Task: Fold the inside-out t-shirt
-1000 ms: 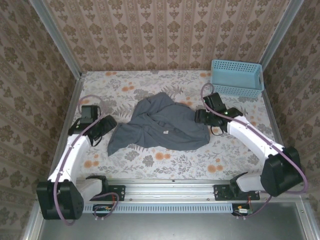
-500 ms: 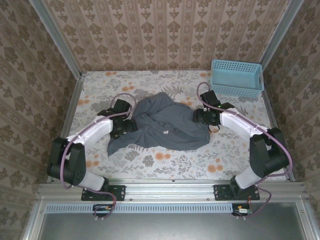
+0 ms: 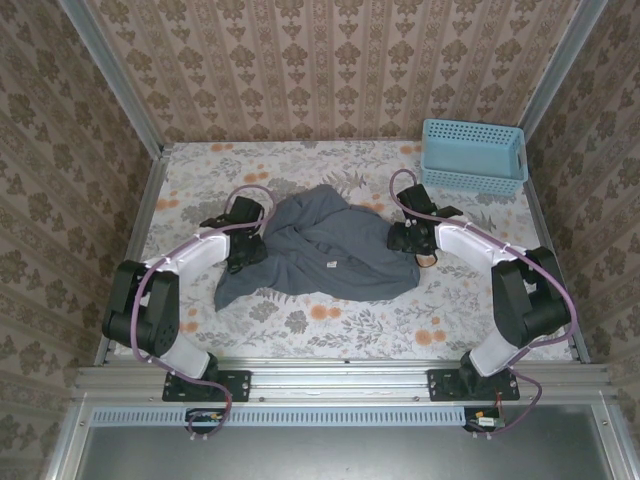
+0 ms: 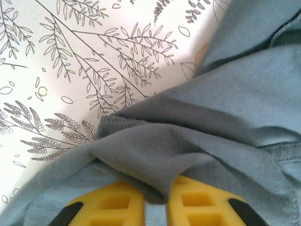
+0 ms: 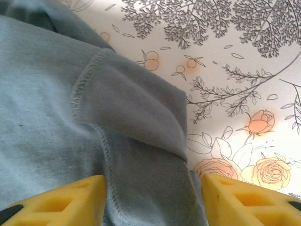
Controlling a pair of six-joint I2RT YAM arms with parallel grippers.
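The inside-out t-shirt (image 3: 320,255) lies crumpled in a dark slate-grey heap at the middle of the flowered table cover. My left gripper (image 3: 248,250) sits at the shirt's left edge. In the left wrist view its yellow fingers (image 4: 113,202) stand close together, and the left gripper (image 4: 155,188) is shut on a raised fold of the t-shirt (image 4: 235,94). My right gripper (image 3: 405,240) rests at the shirt's right edge. It stays open in the right wrist view, where the right gripper (image 5: 154,181) straddles a stitched, folded-over edge of the t-shirt (image 5: 47,94).
A light blue perforated basket (image 3: 472,155) stands at the back right corner. Patterned walls and metal posts close in the table on three sides. The flowered cover (image 3: 340,320) lies bare in front of the shirt and behind it.
The left arm swung in from the table's left side to the shirt's left edge and its jaws closed on a fold. The right gripper crept slightly further onto the right edge.
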